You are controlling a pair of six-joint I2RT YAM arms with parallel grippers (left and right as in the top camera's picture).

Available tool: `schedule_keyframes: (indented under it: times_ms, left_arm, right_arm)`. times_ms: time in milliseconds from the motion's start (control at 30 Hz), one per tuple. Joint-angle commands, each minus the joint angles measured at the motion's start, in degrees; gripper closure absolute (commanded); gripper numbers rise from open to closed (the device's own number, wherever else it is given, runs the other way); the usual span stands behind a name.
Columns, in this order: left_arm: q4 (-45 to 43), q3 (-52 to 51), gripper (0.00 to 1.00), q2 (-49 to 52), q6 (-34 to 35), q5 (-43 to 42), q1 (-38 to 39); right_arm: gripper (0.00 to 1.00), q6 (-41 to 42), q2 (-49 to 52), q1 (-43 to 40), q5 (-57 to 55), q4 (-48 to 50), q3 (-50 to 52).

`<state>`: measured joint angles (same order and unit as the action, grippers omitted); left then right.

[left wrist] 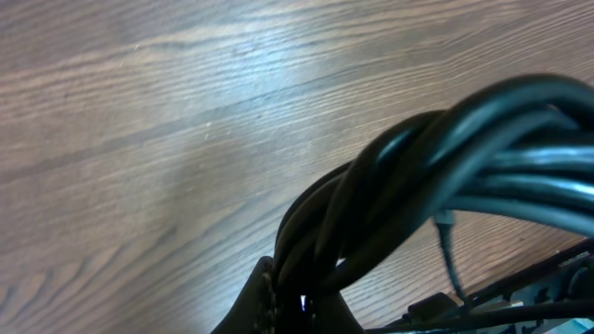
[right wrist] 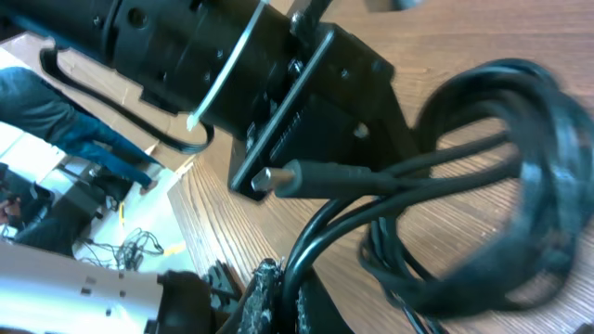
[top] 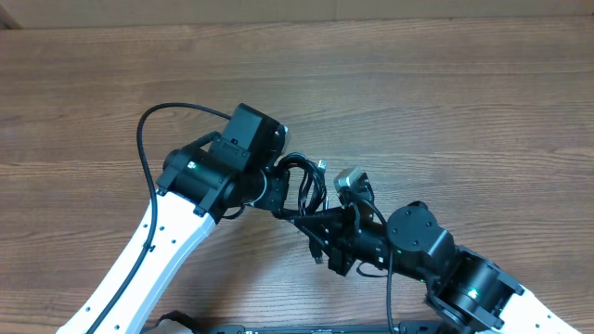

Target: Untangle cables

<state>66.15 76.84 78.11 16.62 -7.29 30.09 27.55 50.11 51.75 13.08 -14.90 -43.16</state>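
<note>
Twice pinched the cables (top: 306, 181) at frame centre — once in left gripper (left wrist: 290, 302), once in right gripper (right wrist: 277, 293), both clamped on them. Risked cinching the knot tighter by pulling straight apart.

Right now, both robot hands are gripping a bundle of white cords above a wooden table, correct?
No: the cords are black, not white, as the overhead view shows. The left gripper and right gripper do grip them above the wooden table.

Brown wood-grain table (top: 464, 83), soft glare across it, pale floor (right wrist: 153, 218) beyond its edge, loose wires (right wrist: 130, 248) lying there
</note>
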Motion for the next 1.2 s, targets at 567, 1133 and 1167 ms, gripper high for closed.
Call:
schedule_keyframes:
  times_ms: [567, 1133, 1167]
  left_arm:
    - [-1.4, 0.1, 0.96, -0.6, -7.8, -11.6, 6.3]
    - [-6.1, 0.2, 0.96, -1.5, -24.0, -39.3, 1.0]
    - [-6.2, 0.2, 0.96, -1.5, -21.8, -36.4, -0.3]
  right_arm:
    - [0.96, 11.7, 8.6, -7.9, -10.7, -1.9, -0.7]
    - [0.00, 11.2, 9.6, -13.2, -8.3, -5.2, -0.8]
    - [0.00, 11.2, 8.7, -13.2, -7.4, -5.3, -0.8]
